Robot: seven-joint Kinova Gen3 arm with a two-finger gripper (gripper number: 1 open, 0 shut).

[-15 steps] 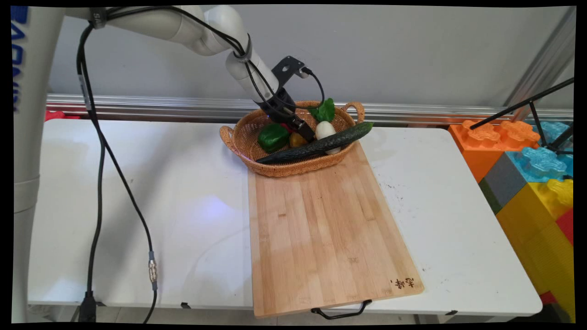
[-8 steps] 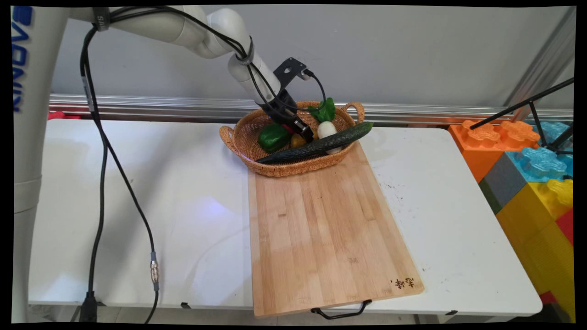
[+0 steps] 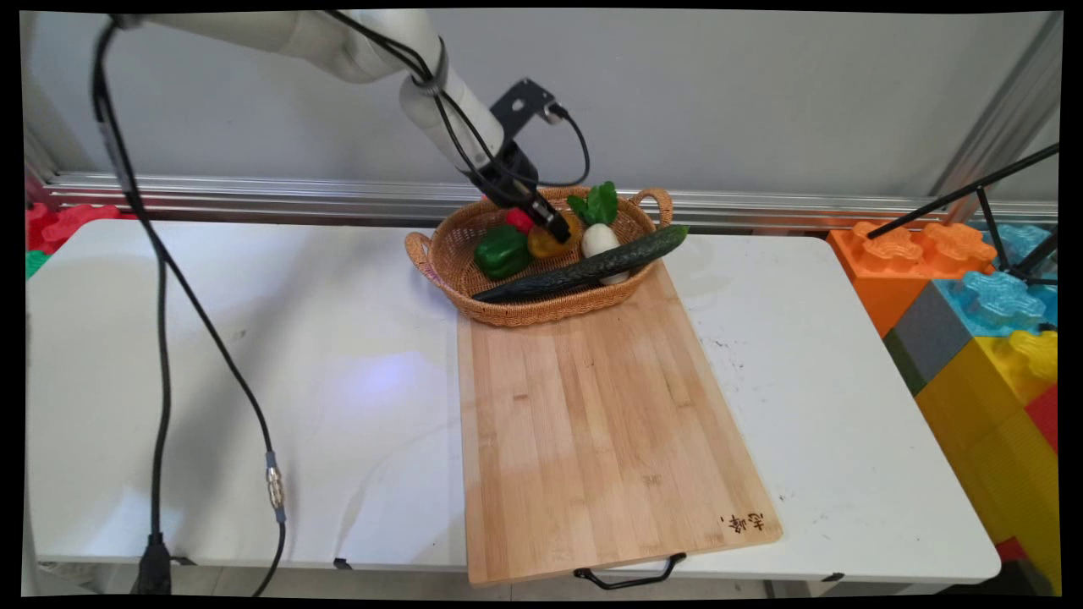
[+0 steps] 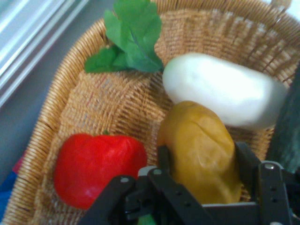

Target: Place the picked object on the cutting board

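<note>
Main view, my pincer: my pincer (image 3: 554, 230) sits over the wicker basket (image 3: 440, 254), clamped on a yellow-orange pepper (image 3: 546, 244) that looks raised off the basket floor.
Main view, around it: a green pepper (image 3: 501, 251) lies just left of me, a red pepper (image 3: 519, 220) just behind, a white radish (image 3: 599, 240) with green leaves just right, and a long cucumber (image 3: 592, 266) slants across the basket's near rim, below me.
Main view, beyond: the basket stands at the far end of a wooden cutting board (image 3: 592, 423), which lies toward the camera from me on the white table (image 3: 254, 381).
Hand view, my grip: my fingers (image 4: 164, 161) flank the yellow-orange pepper (image 4: 201, 150), closed against its sides.
Hand view, neighbours: the red pepper (image 4: 98, 166) lies to my left, the radish (image 4: 225, 89) just beyond, touching my pepper.
Risk: I judge the pepper smooth and rounded, so it may slip; the cucumber so close could catch it or me.
</note>
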